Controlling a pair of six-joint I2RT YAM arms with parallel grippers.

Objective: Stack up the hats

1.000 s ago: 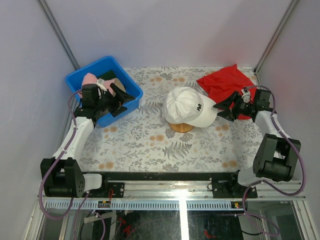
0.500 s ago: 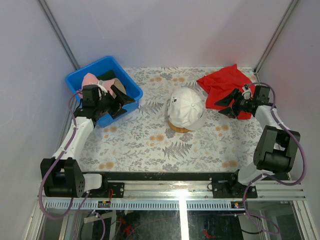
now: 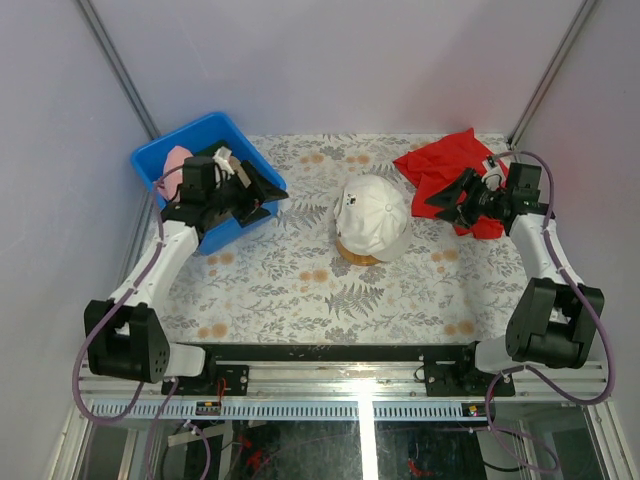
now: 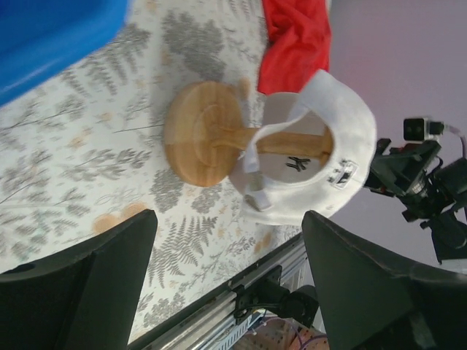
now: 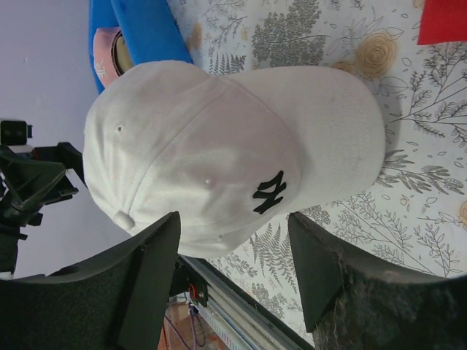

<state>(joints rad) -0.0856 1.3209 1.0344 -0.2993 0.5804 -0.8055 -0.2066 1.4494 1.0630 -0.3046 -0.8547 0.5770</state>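
We see the white cap (image 3: 372, 215), a dark logo on its front, sitting on the wooden stand (image 3: 352, 255) mid-bench (image 3: 300, 290), brim toward the right and strap gap toward the left. The pink cap (image 3: 178, 158) lies in the blue bin (image 3: 200, 128), partly hidden.

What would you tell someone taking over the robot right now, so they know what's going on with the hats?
Left gripper: open, empty, at the side of the blue bin that faces the stand.
Right gripper: open, empty, over the edge of the red cloth.
Hats: the white hat sits on the wooden stand. The pink hat lies in the bin; the arm hides what else is in there.
Done: one hat is on the stand.
Left: bring the bin's hats over and stack them on the white one.
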